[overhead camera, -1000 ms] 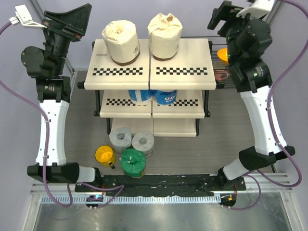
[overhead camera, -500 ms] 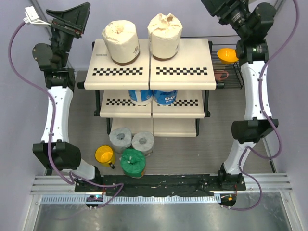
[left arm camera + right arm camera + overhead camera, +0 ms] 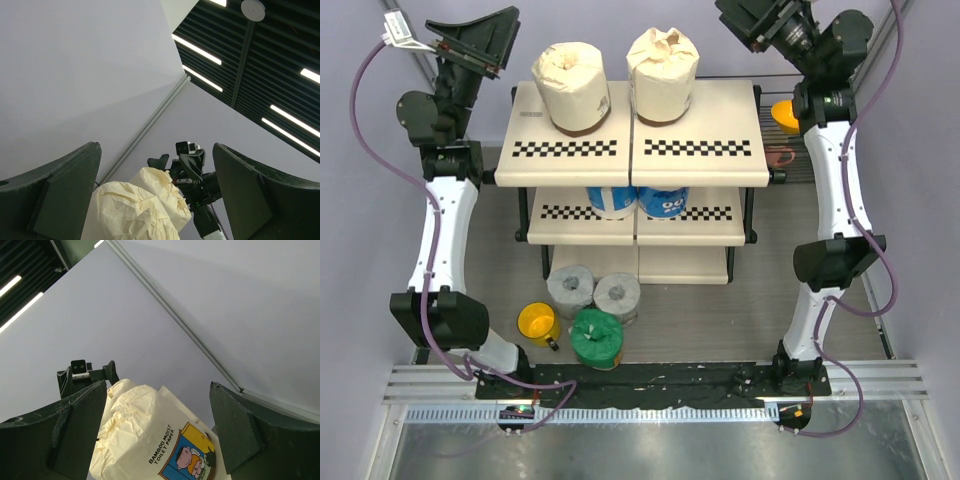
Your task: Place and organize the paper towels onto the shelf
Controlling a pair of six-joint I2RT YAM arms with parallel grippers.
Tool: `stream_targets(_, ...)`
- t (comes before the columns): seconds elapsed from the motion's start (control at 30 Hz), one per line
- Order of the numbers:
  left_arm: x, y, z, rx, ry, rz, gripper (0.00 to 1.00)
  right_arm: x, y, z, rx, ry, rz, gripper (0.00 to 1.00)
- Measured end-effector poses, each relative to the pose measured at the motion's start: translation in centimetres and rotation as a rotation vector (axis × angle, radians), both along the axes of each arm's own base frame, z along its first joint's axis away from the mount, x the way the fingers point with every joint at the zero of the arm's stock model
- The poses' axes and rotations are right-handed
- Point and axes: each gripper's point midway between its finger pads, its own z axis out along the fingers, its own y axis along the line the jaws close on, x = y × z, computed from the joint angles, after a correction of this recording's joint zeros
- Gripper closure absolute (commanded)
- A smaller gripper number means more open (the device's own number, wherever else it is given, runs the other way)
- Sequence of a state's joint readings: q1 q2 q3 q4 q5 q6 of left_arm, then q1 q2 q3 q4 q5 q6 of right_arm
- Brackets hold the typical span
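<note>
Two cream paper towels (image 3: 572,85) (image 3: 663,72) stand on the shelf's top board (image 3: 700,130). Two blue-and-white rolls (image 3: 612,200) (image 3: 663,200) sit on the middle tier. Two grey rolls (image 3: 570,290) (image 3: 617,297) and a green roll (image 3: 596,337) stand on the table in front of the shelf. My left gripper (image 3: 485,40) is open and empty, high up left of the cream rolls, which show in its wrist view (image 3: 135,210). My right gripper (image 3: 752,25) is open and empty, high up right of them; the near roll (image 3: 150,440) shows between its fingers.
A small yellow mug (image 3: 537,323) stands left of the green roll. A black wire rack with an orange bowl (image 3: 783,113) stands right of the shelf, under my right arm. Walls close in behind and at both sides.
Both arms have straightened at the back. The right gripper swung left toward the shelf's top corner; the left gripper shifted slightly right. No roll has moved.
</note>
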State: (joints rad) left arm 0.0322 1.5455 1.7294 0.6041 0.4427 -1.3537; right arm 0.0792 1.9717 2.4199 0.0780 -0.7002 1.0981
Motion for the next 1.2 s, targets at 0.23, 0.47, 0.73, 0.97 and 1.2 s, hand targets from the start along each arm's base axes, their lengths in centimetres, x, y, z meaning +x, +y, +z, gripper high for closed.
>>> stream_targets(0.23,0.6,-1.9,-1.8,0.03,0.036,-0.027,0.0,-1.3,3.8,-0.7,-0.026,0.013,0.075,0.11)
stream_targets(0.47,1.7,-2.1,-4.1,0.076,0.1,0.005,0.0,-2.2,6.5,-1.8,-0.06,0.032,0.116,0.11)
stream_targets(0.73,1.1,-2.4,-4.3,0.094,0.098,0.006,0.0,-2.8,8.2,-2.4,-0.078,0.046,0.144,0.11)
stream_targets(0.97,0.2,-4.5,-4.7,0.125,0.093,-0.023,0.01,-3.1,9.1,-4.3,-0.104,0.087,0.14,0.11)
stream_targets(1.2,-1.0,-5.9,-5.2,0.15,0.091,-0.03,0.0,-5.1,8.8,-4.5,-0.131,0.1,0.112,0.11)
